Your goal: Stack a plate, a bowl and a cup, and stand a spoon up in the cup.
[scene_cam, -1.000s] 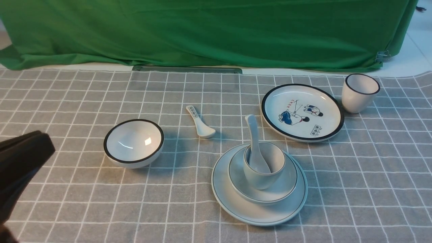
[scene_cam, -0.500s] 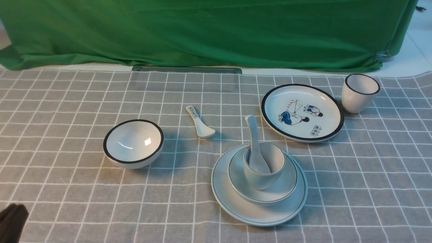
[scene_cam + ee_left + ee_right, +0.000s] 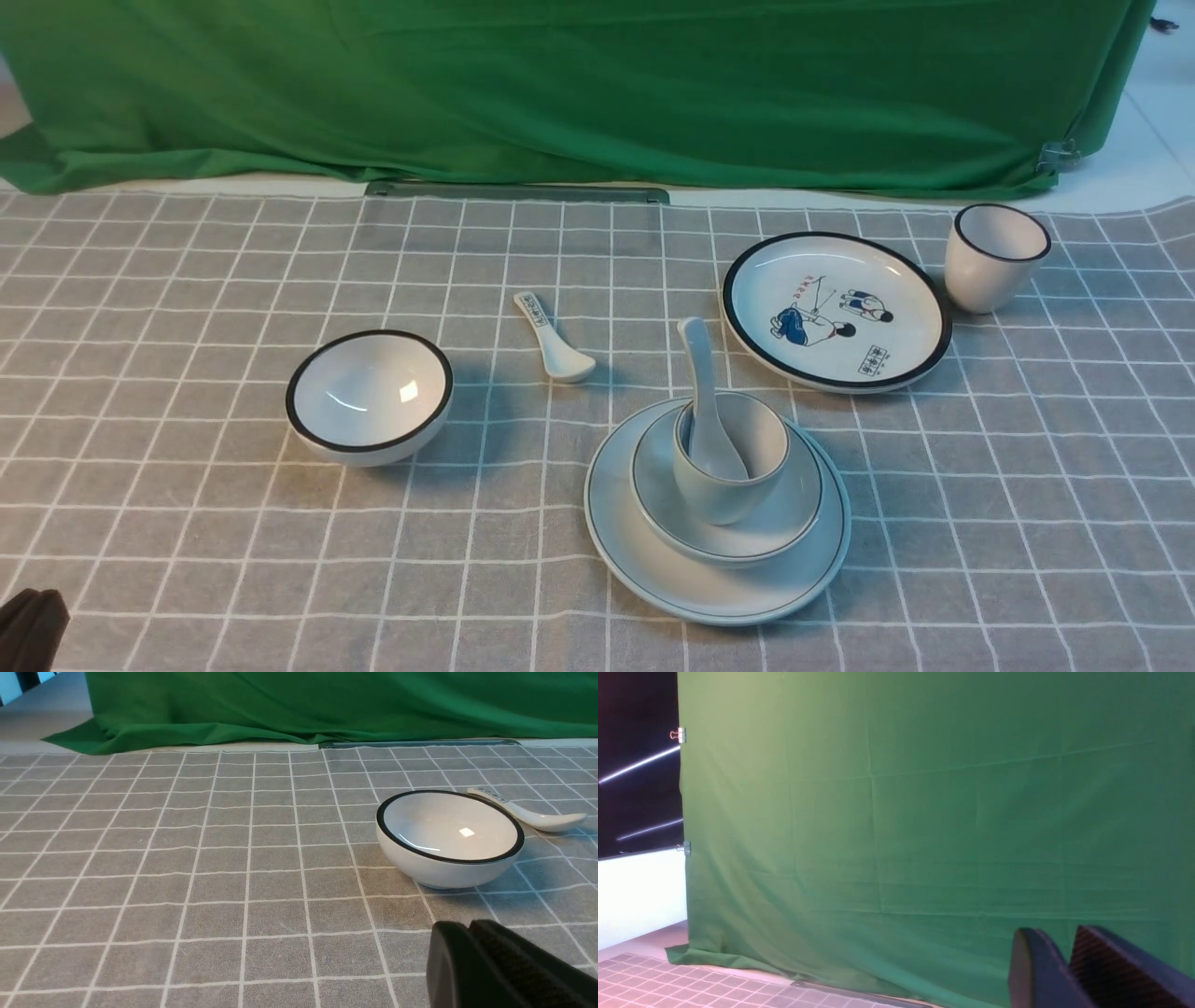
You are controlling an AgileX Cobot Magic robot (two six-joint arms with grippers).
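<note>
Cup (image 3: pixel 726 467) with spoon (image 3: pixel 714 439), atop bowl, plate; left gripper (image 3: pixel 42 597): leftward, nearer side, closed, empty; right gripper (image 3: pixel 1057 952): parted, empty; judged complete.

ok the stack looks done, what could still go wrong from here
The spoon leans with its handle well above the cup, so a passing arm might snag it and tip the cup. The cup also sits in the curved bowl, so a knock to the plate could make it slide.
</note>
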